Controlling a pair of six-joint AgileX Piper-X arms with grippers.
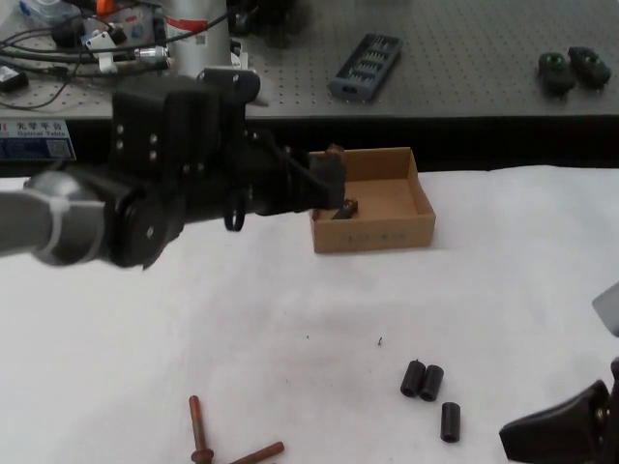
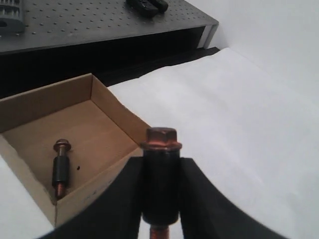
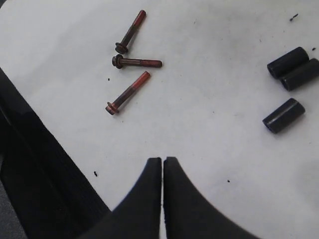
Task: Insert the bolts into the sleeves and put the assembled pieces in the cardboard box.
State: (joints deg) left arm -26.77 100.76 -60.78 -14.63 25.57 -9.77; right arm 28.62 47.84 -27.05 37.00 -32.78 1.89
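Three bare bolts [image 3: 135,62] lie close together on the white-covered desk [image 1: 290,309], toward its near left part, none of them in a sleeve. Three empty black sleeves [image 3: 283,115] lie on their sides to the right of the bolts and well apart from them. Two of these rest side by side and touching, and the third is just beside that pair, nearer the front edge. The right fingers [image 3: 144,199] hang well above the desk at its near right corner, to the right of the sleeves. They are pressed together with only a hairline slit between them and grip nothing. The left fingers [image 2: 124,199] are clamped on an assembled piece [image 2: 160,184]: a black sleeve held upright, with the bolt's coppery flanged head standing above it and the threaded tip showing below. In the high view the left arm comes in from the left and holds this piece up at the left side of the cardboard box [image 1: 372,237]. The box stands open-topped at the far side of the desk. A second assembled piece [image 2: 61,167] lies flat on the box floor, close to one wall, its head pointing away from the nearest corner. Behind the desk runs a perforated metal board [image 1: 464,58].
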